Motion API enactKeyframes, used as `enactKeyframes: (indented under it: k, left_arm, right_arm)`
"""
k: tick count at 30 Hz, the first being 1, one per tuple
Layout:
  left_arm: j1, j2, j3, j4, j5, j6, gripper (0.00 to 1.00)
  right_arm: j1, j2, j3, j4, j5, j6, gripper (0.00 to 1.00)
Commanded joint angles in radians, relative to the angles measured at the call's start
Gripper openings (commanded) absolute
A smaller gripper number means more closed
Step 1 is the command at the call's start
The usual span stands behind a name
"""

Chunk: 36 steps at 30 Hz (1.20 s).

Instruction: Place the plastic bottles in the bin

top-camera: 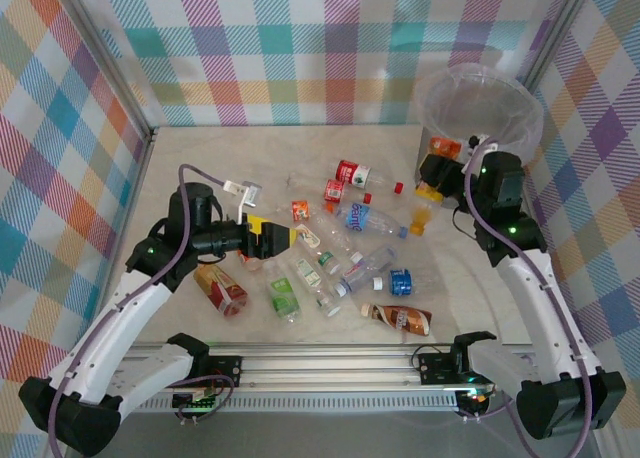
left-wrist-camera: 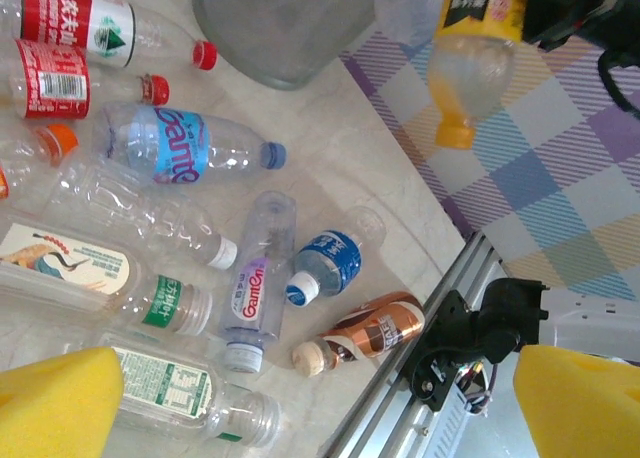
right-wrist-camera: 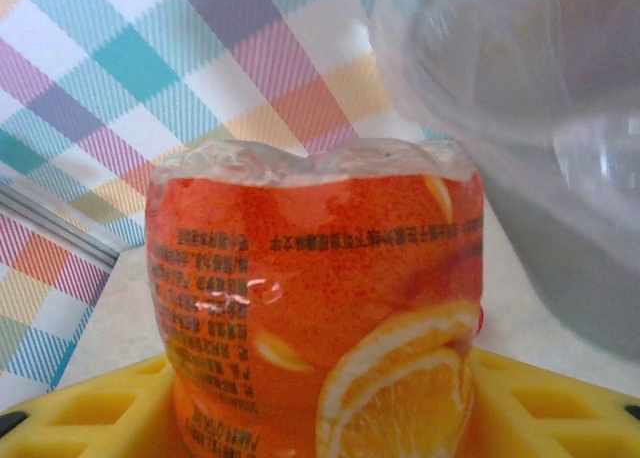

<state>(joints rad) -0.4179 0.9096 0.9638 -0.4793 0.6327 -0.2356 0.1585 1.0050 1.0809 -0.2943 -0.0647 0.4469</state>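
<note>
Closest in, the rail (top-camera: 330, 363) carries both arm bases along the near edge of the table (top-camera: 220, 153). Just beyond it a brown-labelled bottle (top-camera: 402, 319) lies on its side, long axis across the table, cap end to the left. From the left base the left arm climbs to a raised elbow, then runs level toward the right. The left gripper (top-camera: 283, 237) hangs over the left part of the scattered plastic bottles (top-camera: 362, 219), its yellow pads (left-wrist-camera: 58, 400) spread wide with nothing between them. Those bottles lie flat in a loose patch at mid-table, pointing every which way. Farther back on the right, the right arm stands tall from its base and bends leftward at the wrist. The right gripper (top-camera: 432, 181) is clamped across the middle of an orange-labelled bottle (right-wrist-camera: 320, 308). That bottle is off the table, long axis near upright, clear base uppermost and orange cap hanging down, just beside the near-left wall of the bin (top-camera: 500, 88).
</note>
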Motion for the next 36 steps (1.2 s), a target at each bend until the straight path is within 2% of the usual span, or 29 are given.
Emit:
enactKeyframes:
  k: [1,9,17,22,30,36]
  left_arm:
    - [-0.009,-0.060,-0.017,0.094,-0.039,0.001,1.00]
    - [-0.010,-0.098,0.003,0.268,-0.056,0.004,1.00]
    - [-0.010,-0.022,0.031,0.428,0.015,-0.005,1.00]
    - [-0.012,0.028,0.026,0.549,0.029,-0.026,1.00]
    - [-0.016,0.068,0.007,0.556,0.055,-0.021,1.00]
    - [-0.025,0.069,-0.009,0.525,0.039,0.007,1.00]
  right_arm:
    - [0.007,0.013,0.093,-0.024,0.020,-0.102,0.60]
    - [0.007,0.087,0.272,-0.028,0.110,-0.216,0.61]
    - [0.007,0.209,0.429,0.023,0.233,-0.321,0.60]
    - [0.007,0.302,0.523,0.068,0.354,-0.390,0.60]
    - [-0.002,0.447,0.624,0.160,0.586,-0.464,0.57]
    - [-0.041,0.599,0.776,0.119,0.614,-0.485,0.56]
